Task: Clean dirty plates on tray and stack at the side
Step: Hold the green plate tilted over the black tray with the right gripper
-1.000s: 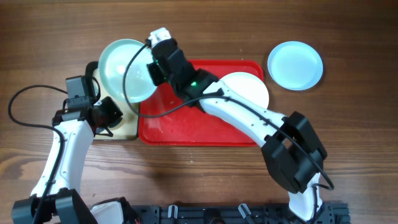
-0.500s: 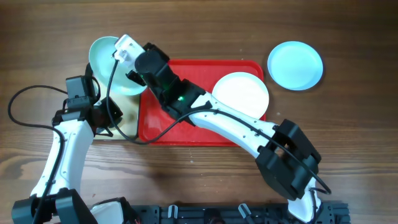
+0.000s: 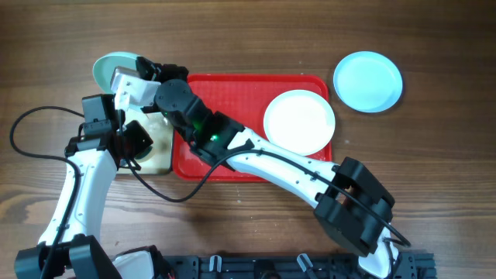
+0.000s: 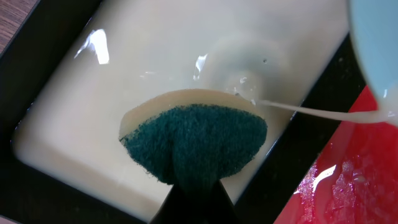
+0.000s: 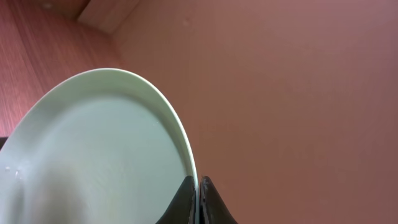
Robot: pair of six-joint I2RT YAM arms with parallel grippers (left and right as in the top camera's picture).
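I note the right gripper (image 5: 198, 186) pinching the plate (image 5: 106, 155) by its rim, tilted beside the left gripper (image 4: 188, 200), which clamps a sponge (image 4: 196, 140) over the basin (image 4: 124, 62) beneath, presumably for scrubbing.

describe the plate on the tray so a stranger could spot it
Start at the red tray mid-table. At its right end lies a white plate. It is the only white one; the blue plate beside it sits off the tray, on the table.

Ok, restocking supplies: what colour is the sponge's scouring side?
The sponge is dark green over a cream backing; best in left wrist view.
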